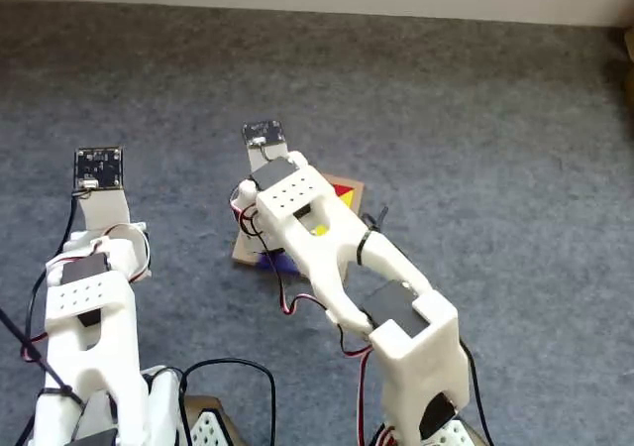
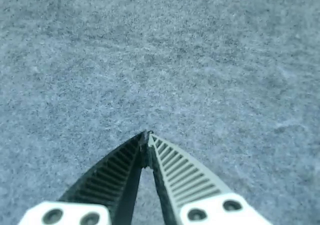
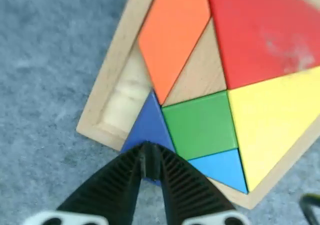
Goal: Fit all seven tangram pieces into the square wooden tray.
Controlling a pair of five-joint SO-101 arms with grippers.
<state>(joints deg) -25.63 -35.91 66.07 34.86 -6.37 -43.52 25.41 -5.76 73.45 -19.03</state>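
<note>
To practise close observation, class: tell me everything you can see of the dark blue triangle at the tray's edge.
The dark blue triangle is a small flat piece, smooth and painted-looking. It is not seated: its point lies inside the wooden tray, meeting a corner of the orange parallelogram, one side against the green square, while its wide end overlaps the tray's rim. The right gripper, shut, covers that end; whether it presses on the piece is unclear.
</note>
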